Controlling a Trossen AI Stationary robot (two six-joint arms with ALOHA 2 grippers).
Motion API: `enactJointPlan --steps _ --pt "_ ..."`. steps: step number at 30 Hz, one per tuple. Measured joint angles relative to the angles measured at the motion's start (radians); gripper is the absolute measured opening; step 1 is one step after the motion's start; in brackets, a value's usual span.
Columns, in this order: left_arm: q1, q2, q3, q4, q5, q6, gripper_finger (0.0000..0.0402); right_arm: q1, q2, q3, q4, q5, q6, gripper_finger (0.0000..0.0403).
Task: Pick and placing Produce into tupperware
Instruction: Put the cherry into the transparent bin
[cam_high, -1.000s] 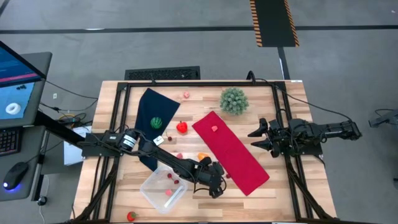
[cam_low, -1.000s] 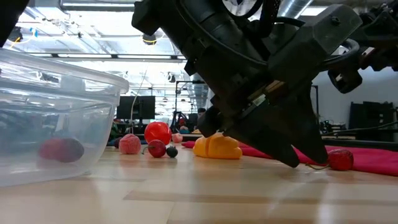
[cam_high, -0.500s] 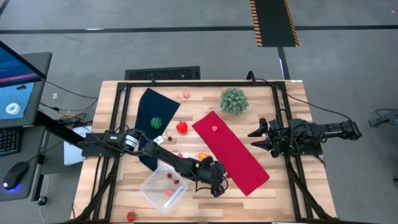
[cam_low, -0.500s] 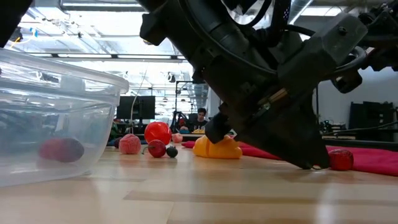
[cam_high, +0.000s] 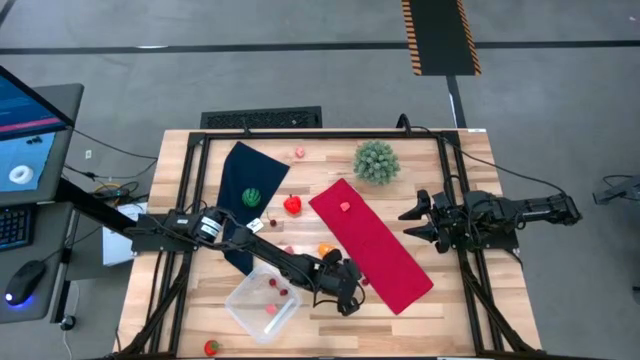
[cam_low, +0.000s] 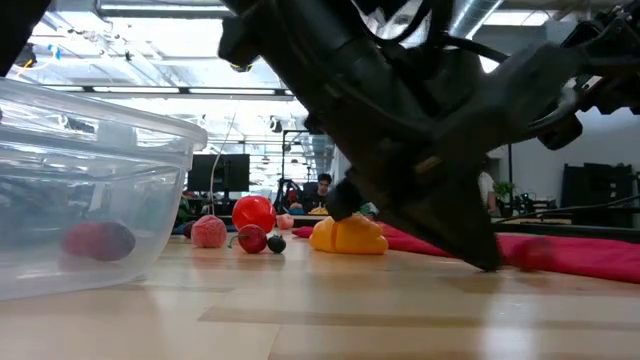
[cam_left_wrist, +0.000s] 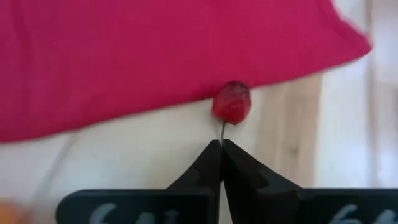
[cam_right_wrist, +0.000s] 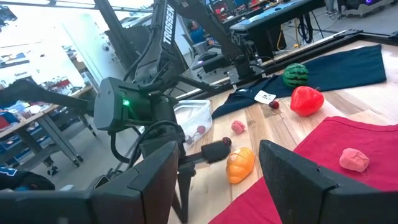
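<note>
My left gripper (cam_high: 352, 291) is low over the table at the near edge of the red cloth (cam_high: 372, 243), shut on a small red cherry-like fruit (cam_left_wrist: 232, 102) that lies right at the cloth's edge. In the low view that fruit (cam_low: 530, 254) is blurred beside the gripper's tip. The clear tupperware (cam_high: 262, 302) stands to the gripper's left with red pieces (cam_low: 100, 240) inside. An orange piece (cam_high: 326, 250), a red one (cam_high: 292, 204) and small berries (cam_low: 252, 239) rest on the wood. My right gripper (cam_high: 413, 222) waits open at the table's right. My left gripper holds the red fruit by its thin stem (cam_left_wrist: 222, 132), pinched between the two shut fingertips (cam_left_wrist: 213, 163). The fingers slant down from the table's left side and lie along the stem. The fruit's body sticks out past the tips at the cloth's edge; whether it is clear of the table, I cannot tell.
A spiky green plant ball (cam_high: 376, 161) stands near the far edge. A dark blue cloth (cam_high: 250, 190) carries a toy watermelon (cam_high: 252, 196). A pink piece (cam_high: 345, 207) lies on the red cloth, another (cam_high: 299, 152) far back, a strawberry (cam_high: 211, 347) at the near edge.
My left gripper has barely moved, still at the red cloth's near edge and the red fruit. In the low view the fruit, still before, now shows blurred and shifted a little toward the gripper.
</note>
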Motion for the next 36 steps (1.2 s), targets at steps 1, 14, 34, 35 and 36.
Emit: enactJointPlan --steps 1,14,34,35,36 --pt "-0.006 -0.008 -0.002 -0.014 -0.031 0.018 0.0000 0.000 0.000 0.000 0.000 0.000 0.000 0.0249" --pt "-0.099 -0.153 -0.001 -0.190 -0.362 0.031 0.0000 0.000 0.000 0.000 0.000 0.000 0.000 0.0249" --pt "-0.431 -0.308 -0.040 -0.694 -0.837 -0.453 0.0000 0.000 0.000 0.000 0.000 0.000 0.000 0.0249" --pt "-0.443 -0.314 -0.040 -0.707 -0.850 -0.461 0.0000 0.000 0.000 0.000 0.000 0.000 0.000 0.0249" --pt "-0.454 -0.319 -0.040 -0.733 -0.860 -0.482 0.0000 0.000 0.000 0.000 0.000 0.000 0.000 0.0249"
